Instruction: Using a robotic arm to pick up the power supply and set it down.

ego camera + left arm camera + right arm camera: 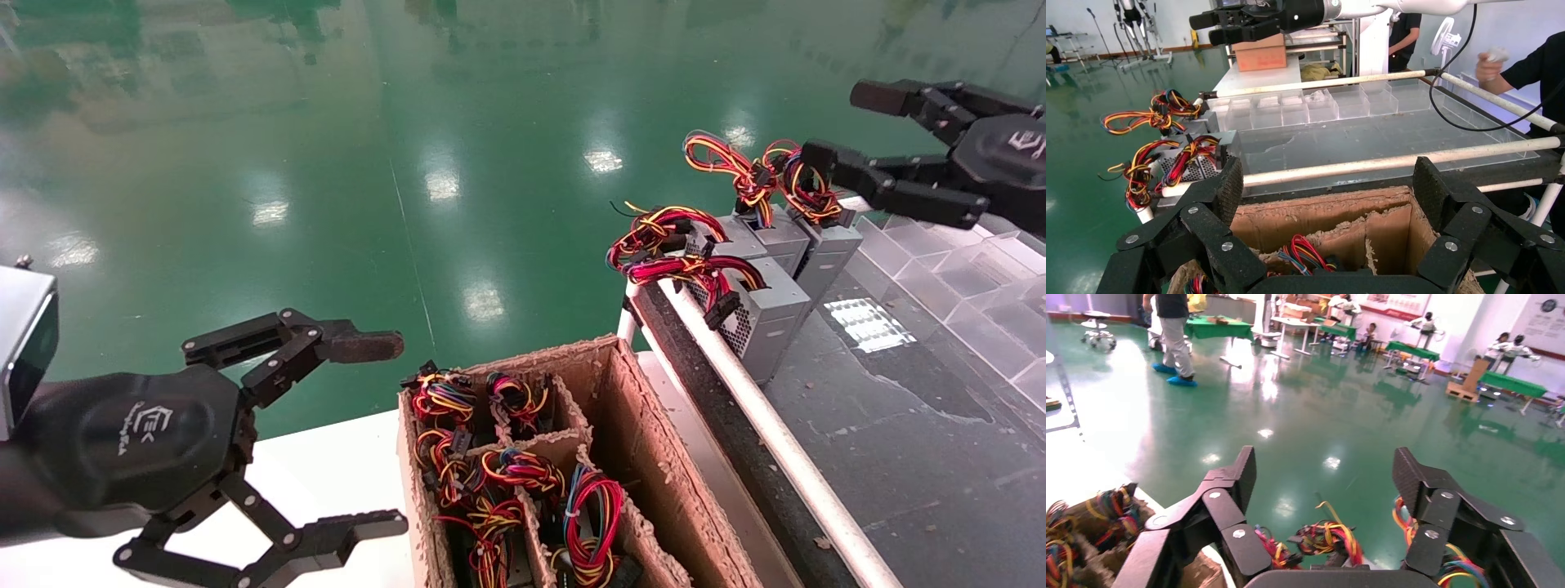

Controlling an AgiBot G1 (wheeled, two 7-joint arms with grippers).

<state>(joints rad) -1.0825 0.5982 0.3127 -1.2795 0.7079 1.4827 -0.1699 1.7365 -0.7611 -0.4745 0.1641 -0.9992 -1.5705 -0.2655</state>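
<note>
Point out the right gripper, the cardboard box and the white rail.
right gripper [850, 135], head view, gap between its open fingers.
cardboard box [633, 425], head view, inner right wall.
white rail [776, 445], head view, mid-length.

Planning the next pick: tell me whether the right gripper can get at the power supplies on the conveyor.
Probably yes: the right gripper hangs open just above the power supplies, nothing between them, only wire bundles on top.

The black two-finger linkage right tool [842, 126] has a rounded palm with a white logo. The matching left tool [392, 433] shows silver screws, a brownish fingertip pad [365, 346], and a silver-white wrist block [24, 335].
</note>
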